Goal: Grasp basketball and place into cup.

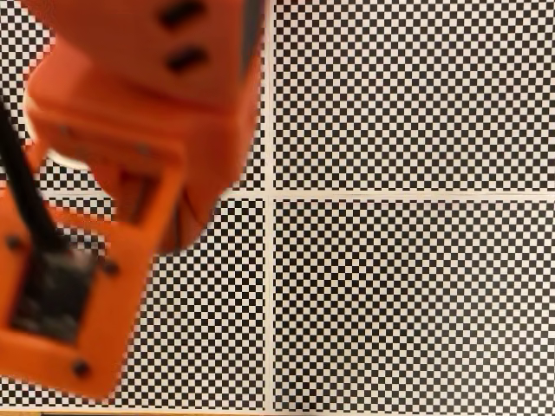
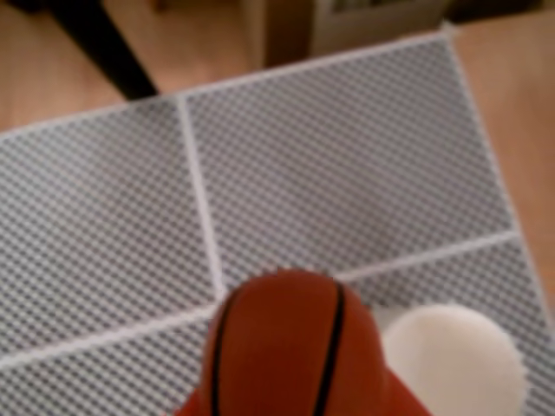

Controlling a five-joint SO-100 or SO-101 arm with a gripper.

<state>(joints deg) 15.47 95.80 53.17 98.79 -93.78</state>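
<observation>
Gripper: pinching basketball, raised above checkered mat in wrist view; cup just right of ball, mouth open; advice: shift right until ball centres over rim, lower, then release.

A flat black-and-white checkerboard mat, split into panels by thin white lines, covers the surface. In the wrist view it lies on a light wooden floor, with a dark slanted post and a pale box beyond its far edge.
</observation>
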